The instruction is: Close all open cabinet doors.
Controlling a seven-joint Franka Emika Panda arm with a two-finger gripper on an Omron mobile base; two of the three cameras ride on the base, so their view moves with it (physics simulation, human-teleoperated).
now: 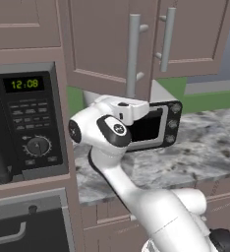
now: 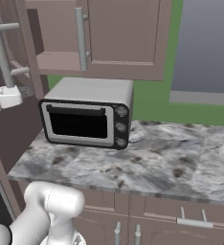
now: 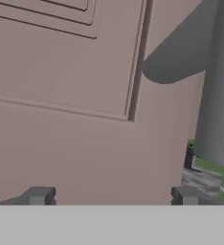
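Nearest to the robot are the low drawers under the stone surface. The surface has a lot of bare room on its right side. On its left side, toward the back, stands a small silver toaster oven with a black glass front. To the left of the surface is a tall unit with a microwave showing a green clock.

Above the surface hang the cabinet doors. The left cabinet door is swung out toward the robot, so its edge and its long silver handle stick into the open space over the surface. The right cabinet door lies flat and looks shut.

The white arm reaches up from below, and its hand sits just under the lower edge of the open door, in front of the toaster oven.

In the hand view, the fingers point straight at the face of the open door, very close to it. The two tips are spread wide apart and grip nothing. The handle is off to the right of the fingers. I cannot tell if the tips touch the door.
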